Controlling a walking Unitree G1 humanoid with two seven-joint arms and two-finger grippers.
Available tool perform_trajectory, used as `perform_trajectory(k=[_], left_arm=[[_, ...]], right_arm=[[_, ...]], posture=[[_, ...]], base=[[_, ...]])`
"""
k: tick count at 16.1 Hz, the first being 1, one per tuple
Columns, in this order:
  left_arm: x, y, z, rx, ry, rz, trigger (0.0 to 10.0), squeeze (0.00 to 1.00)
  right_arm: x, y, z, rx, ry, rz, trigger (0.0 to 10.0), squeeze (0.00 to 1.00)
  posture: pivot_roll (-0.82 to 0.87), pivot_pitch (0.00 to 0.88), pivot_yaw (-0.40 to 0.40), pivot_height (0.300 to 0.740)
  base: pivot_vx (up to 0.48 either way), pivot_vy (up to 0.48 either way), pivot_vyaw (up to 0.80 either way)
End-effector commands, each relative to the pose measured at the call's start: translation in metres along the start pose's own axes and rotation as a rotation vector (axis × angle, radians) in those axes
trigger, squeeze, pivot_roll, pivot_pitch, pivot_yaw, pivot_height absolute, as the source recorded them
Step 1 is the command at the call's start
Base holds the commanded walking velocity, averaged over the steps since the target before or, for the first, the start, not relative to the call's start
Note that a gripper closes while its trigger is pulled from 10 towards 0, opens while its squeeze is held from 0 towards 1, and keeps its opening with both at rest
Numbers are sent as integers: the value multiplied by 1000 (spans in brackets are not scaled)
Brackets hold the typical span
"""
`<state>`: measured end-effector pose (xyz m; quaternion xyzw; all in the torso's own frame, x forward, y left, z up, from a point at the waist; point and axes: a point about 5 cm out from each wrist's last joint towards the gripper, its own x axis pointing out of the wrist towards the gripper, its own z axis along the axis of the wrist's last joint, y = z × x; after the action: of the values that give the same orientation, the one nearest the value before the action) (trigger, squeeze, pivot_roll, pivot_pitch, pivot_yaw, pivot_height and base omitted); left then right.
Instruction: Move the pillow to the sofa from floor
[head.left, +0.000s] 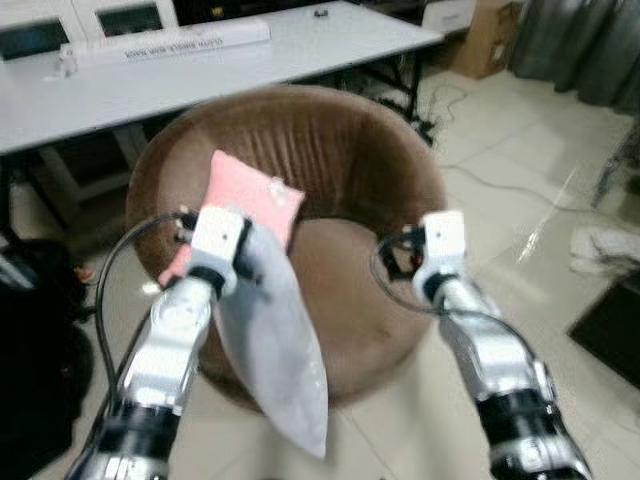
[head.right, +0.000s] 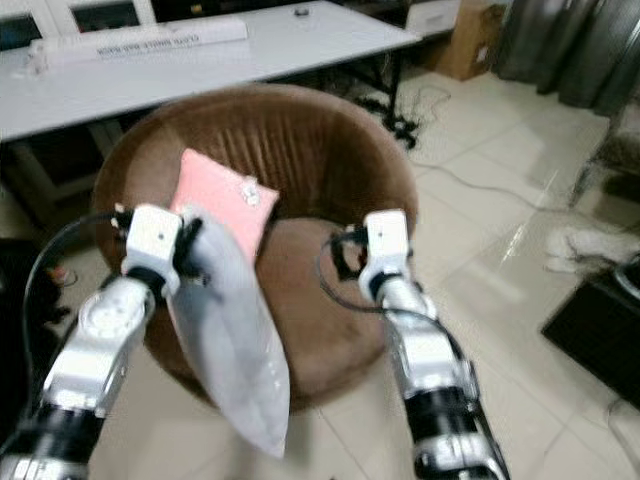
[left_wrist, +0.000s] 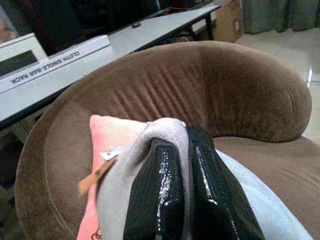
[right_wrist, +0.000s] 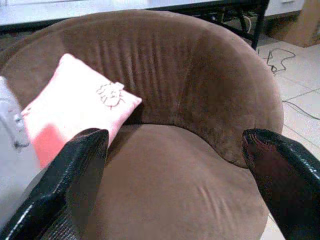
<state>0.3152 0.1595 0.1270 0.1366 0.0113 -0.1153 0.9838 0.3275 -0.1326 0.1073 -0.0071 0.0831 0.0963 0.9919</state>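
**Nearly there: carrying the grey pillow over the seat**

Now we have the grey pillow pinched by its top edge in our left gripper, whose black fingers are clamped tight on a fold of the fabric. It hangs long and limp in front of the round brown sofa, its lower end drooping past the seat's front rim towards the floor. A pink pillow already leans against the backrest. Our right gripper hovers over the seat cushion with its fingers spread wide, holding nothing.

To finish well, we judge we should reach further forward and raise the load so its tail clears the rim, then release over the bare cushion beside the pink pillow.
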Motion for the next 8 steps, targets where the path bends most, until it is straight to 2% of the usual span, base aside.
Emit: perform_trajectory(k=[1,8], left_arm=[[10,-8,21,18,-80,-43,10000,0],[18,-16,27,15,-101,-96,10000,0]], right_arm=[[-2,-11,3,15,-8,-41,10000,0],[-5,-16,3,13,-9,-57,10000,0]], posture=[[29,0,72,740],[9,0,77,740]], base=[[409,0,0],[406,0,0]])
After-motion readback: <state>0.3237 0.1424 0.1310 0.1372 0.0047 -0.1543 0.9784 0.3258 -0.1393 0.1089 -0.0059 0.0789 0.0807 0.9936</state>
